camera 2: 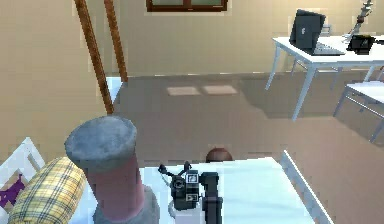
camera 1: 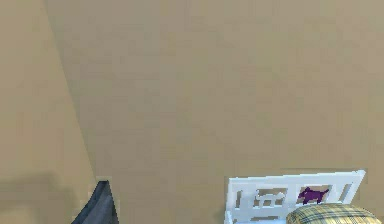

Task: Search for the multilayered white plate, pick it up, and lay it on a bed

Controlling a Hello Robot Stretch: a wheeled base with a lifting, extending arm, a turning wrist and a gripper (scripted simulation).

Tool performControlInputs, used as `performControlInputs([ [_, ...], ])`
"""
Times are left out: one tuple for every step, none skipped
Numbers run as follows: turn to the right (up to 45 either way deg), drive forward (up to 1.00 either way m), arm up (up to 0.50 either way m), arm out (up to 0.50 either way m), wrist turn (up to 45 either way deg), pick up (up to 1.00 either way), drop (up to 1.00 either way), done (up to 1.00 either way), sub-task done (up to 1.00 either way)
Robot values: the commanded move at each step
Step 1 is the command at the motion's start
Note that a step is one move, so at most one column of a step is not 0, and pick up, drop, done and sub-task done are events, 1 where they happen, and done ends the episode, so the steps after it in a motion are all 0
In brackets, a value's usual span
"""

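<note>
Your forward view faces the wall (camera 1: 220,90) up close; arm side view looks over the bed (camera 2: 265,185); both share the pillow (camera 1: 330,214).

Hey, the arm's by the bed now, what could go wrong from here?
1. The gripper sits close to a tall grey-topped cylinder at the bed; a turn could knock it over.
2. The gripper is open and empty, so a release onto the bed would put nothing down.
3. Ahead, the wall and headboard look near; driving forward may hit them.
</note>
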Motion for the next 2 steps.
performControlInputs([
  [0.0, 0.00, 0.00, -0.08, 0.0, 0.00, 0.00, 0.00, 0.00],
  [0.0, 0.00, 0.00, 0.00, 0.0, 0.00, 0.00, 1.00, 0.00],
])
